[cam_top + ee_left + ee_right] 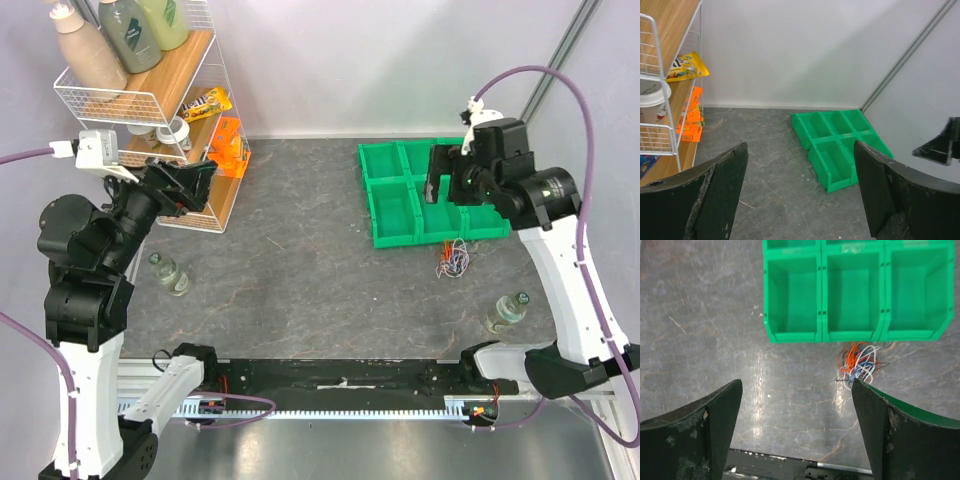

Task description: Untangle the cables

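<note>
The cables (452,260) lie in one small tangled bunch of orange, blue, white and black wire on the dark table, just in front of the green bins. In the right wrist view the cables (858,362) sit just above my right fingertip (865,395). My right gripper (797,390) hangs high above the table, open, nothing between its fingers. In the top view the right gripper (440,178) is over the bins. My left gripper (196,183) is raised at the left by the shelf, open and empty; its own view shows the left gripper (800,155) facing the bins.
Green compartment bins (420,190) stand at the back right. A wire shelf rack (150,110) with bottles, snack packets and white tubs stands at the back left. Two small glass jars rest on the table, one left (168,272), one right (507,310).
</note>
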{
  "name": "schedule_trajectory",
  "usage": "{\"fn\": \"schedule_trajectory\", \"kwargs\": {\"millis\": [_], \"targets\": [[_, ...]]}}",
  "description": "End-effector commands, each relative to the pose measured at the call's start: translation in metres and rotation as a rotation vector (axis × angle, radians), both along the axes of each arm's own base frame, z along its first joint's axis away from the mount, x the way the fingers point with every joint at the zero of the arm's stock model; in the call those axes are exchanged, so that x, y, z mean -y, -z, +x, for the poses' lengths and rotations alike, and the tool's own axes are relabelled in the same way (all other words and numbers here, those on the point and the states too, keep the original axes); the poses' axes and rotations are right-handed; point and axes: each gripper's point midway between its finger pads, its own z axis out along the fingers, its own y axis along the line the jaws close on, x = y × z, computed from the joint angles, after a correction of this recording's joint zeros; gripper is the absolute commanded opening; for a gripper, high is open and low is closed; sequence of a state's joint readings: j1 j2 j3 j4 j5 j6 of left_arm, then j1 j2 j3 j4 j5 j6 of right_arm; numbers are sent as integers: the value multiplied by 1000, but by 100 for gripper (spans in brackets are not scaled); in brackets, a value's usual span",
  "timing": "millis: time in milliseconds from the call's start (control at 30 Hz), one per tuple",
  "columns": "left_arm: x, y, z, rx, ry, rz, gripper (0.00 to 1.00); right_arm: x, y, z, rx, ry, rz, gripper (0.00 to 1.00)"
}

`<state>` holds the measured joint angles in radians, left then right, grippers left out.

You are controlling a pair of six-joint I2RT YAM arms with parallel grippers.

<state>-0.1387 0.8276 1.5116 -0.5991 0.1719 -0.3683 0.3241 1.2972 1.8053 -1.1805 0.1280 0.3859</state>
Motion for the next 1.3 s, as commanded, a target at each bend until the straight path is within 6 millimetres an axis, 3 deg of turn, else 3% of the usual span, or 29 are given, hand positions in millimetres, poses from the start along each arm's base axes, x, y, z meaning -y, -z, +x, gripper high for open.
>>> {"fn": "schedule_trajectory", "kwargs": {"millis": [0, 100, 200, 333, 467, 600, 700, 800, 867, 933, 1000, 1033, 1100, 1133, 1267], "targets": [[14, 2, 1, -36, 77, -42, 91, -25, 38, 7, -100, -66, 44, 98], [19, 8, 3, -69, 98, -52, 90, -35, 61, 14, -120, -86, 75, 98], [26, 19, 5, -121, 133, -67, 89, -37, 106, 14, -232, -81, 54, 98], [38, 46, 12, -250, 191, -89, 84, -7, 160, 18, -312, 30, -76, 98], [47, 94, 18, -474, 226, -105, 82, 31, 205, 25, -386, 135, -123, 98], [62, 125, 14, -615, 299, -159, 81, 61, 233, 27, -445, 196, -263, 97], [75, 140, 7, -682, 362, -201, 76, 81, 241, 26, -457, 245, -321, 93], [86, 150, -2, -708, 396, -199, 73, 86, 261, 20, -478, 248, -299, 87], [95, 157, -7, -727, 419, -195, 72, 91, 278, 16, -505, 262, -302, 79], [105, 165, -11, -754, 444, -190, 71, 92, 287, 15, -504, 255, -346, 62], [116, 173, -16, -778, 463, -164, 70, 75, 283, 19, -477, 209, -369, 41], [123, 178, -19, -797, 474, -150, 70, 61, 279, 19, -467, 184, -365, 26], [133, 188, -23, -825, 492, -130, 69, 18, 272, 9, -461, 84, -339, 1], [137, 192, -25, -836, 496, -127, 68, -4, 267, 3, -449, 45, -301, 0], [146, 204, -30, -861, 513, -175, 68, -122, 248, -42, -422, -249, 28, 0]]}}
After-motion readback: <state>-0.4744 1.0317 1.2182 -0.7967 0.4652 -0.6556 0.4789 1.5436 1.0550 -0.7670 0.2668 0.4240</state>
